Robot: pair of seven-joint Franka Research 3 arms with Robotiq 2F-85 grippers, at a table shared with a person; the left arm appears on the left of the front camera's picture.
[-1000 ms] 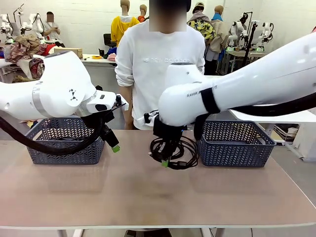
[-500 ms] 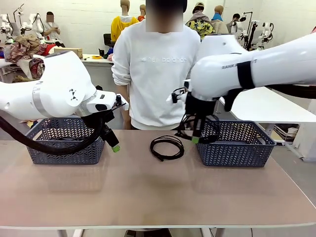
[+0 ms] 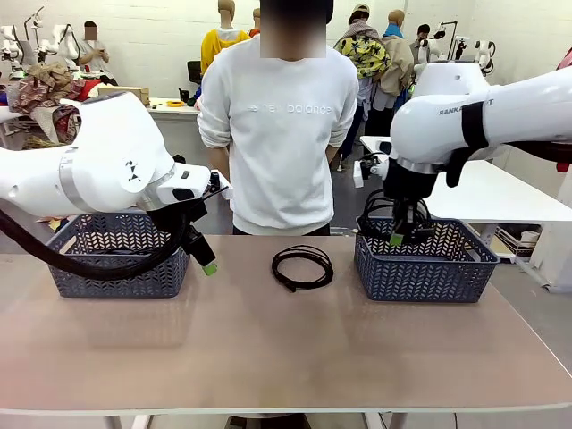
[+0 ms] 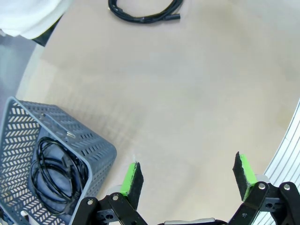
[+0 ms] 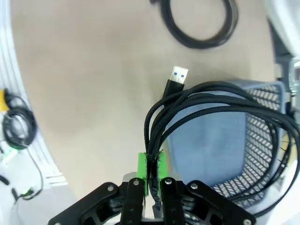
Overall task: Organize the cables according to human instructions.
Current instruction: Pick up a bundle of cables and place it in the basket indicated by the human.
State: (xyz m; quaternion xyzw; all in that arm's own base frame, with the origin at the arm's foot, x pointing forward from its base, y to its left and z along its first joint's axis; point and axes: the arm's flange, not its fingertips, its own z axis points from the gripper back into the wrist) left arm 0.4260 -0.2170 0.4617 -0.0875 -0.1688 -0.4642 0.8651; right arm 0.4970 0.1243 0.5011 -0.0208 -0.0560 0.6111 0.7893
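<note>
First coil (image 4: 70, 168) in left basket (image 3: 116, 277), second coil (image 3: 304, 286) on table (image 3: 268, 357) between baskets, third coil (image 5: 151, 133) over right basket (image 3: 420, 273).

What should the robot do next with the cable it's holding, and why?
Probably carry it farther over the right basket before releasing: the right end effector is shut on the coiled cable at the basket's edge, and its plug hangs over the table.

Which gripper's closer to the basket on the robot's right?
Right. The right gripper hangs over the right basket, shut on a coiled cable. The left gripper is open, beside the left basket, at the table's other end.
</note>
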